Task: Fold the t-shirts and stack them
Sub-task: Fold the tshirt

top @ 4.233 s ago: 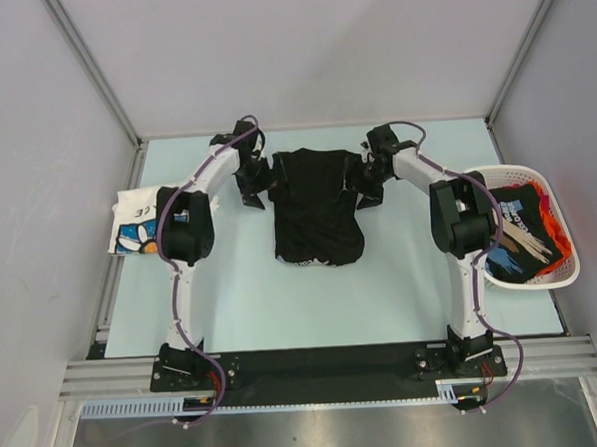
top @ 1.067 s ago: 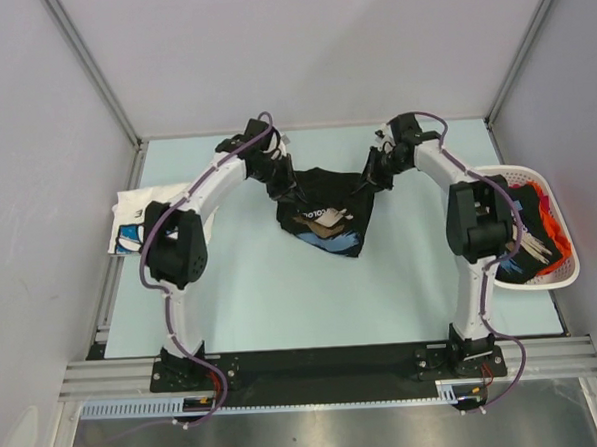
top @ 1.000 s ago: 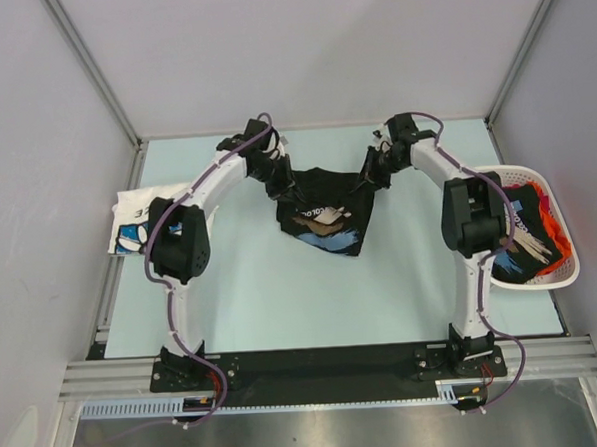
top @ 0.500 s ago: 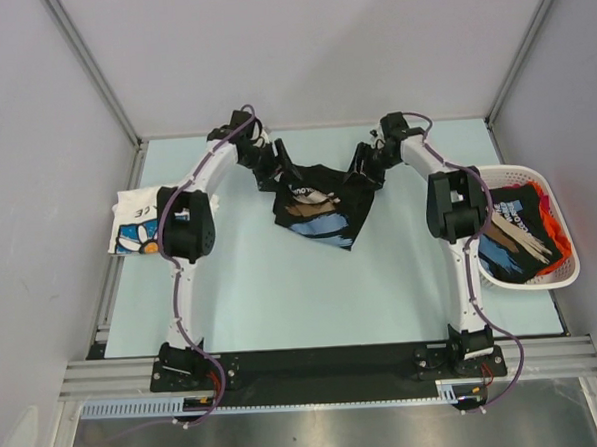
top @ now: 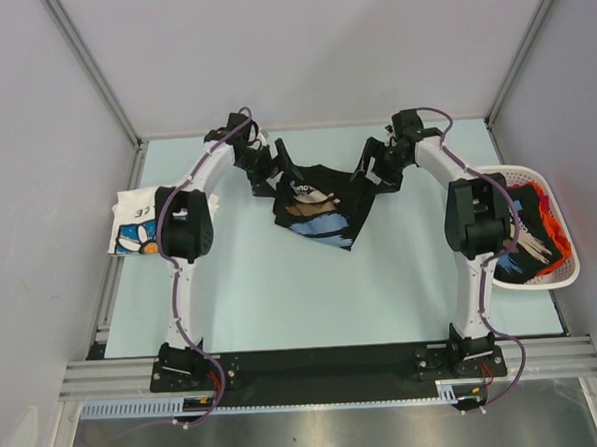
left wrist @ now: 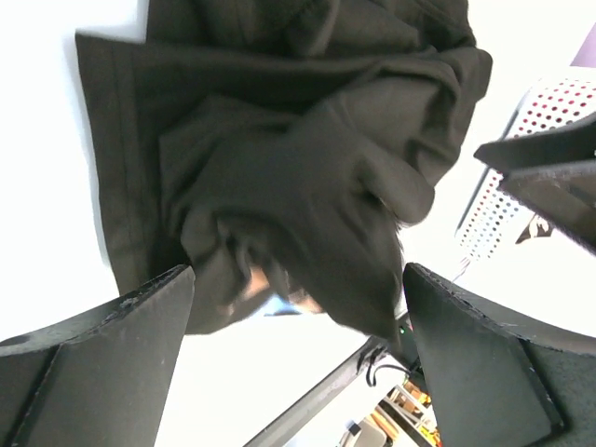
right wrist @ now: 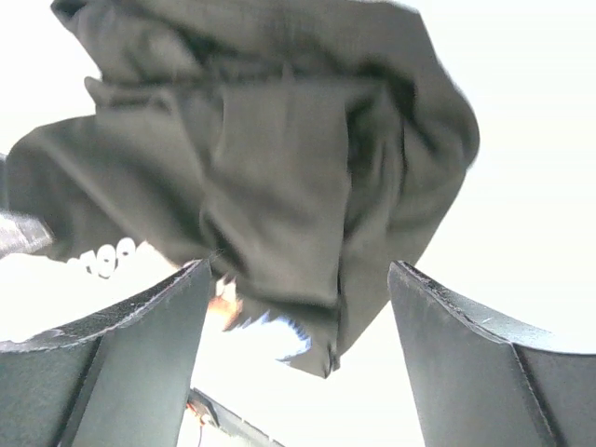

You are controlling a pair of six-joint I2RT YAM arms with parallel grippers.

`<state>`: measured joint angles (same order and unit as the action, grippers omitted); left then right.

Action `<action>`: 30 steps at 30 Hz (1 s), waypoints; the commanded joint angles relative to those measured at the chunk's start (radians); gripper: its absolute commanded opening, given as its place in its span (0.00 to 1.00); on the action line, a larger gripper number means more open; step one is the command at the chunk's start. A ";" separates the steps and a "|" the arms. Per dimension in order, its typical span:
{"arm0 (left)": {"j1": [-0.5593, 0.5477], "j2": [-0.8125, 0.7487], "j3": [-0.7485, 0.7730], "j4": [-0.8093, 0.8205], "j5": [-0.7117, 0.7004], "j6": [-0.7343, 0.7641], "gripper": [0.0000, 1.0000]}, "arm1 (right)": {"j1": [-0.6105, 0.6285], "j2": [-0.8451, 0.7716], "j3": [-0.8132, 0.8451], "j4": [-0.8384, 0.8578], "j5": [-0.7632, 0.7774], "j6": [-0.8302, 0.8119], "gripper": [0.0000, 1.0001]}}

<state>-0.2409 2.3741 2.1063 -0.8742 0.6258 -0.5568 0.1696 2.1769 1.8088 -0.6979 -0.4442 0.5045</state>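
- The left claw has its two fingers wide apart. It holds nothing. In its own wrist view, dark cloth lies past the fingers, not pinched between them.
- The right claw is wide apart too, and it holds nothing.
- Each claw hangs at one far corner of the black t-shirt. I cannot tell if either one touches the cloth.
- The black t-shirt lies in the middle of the worktop, nearer the far side. It is doubled over, with a tan and blue picture facing up. It sits crooked and looks lumpy, with one corner pointing toward the arms. I think this fold is only partly done and needs more folds and a tidy.
- A white t-shirt with a blue and orange flower lies at the left edge of the worktop, well apart from the black one. It looks folded small, so I think it is the start of the stack.
- The black t-shirt is not on that stack yet.
- A white basket sits at the right edge. A pile of t-shirts, dark and orange, waits inside it, not folded.
- So I think the job is near its start: one looks done, one is half done, and several are left.
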 commanded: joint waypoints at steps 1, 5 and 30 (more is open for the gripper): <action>0.015 -0.165 -0.026 0.006 0.015 0.031 1.00 | -0.002 -0.178 -0.133 0.055 0.021 0.014 0.82; 0.015 -0.230 -0.023 0.000 -0.002 0.052 0.60 | 0.002 -0.247 -0.250 0.096 -0.040 0.045 0.82; -0.121 -0.124 -0.204 0.135 0.054 0.020 0.00 | 0.088 -0.008 -0.207 0.290 -0.105 0.112 0.31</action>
<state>-0.3504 2.1849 1.8442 -0.7795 0.6437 -0.5232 0.2512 2.1662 1.5536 -0.4374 -0.5438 0.6109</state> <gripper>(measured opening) 0.005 0.399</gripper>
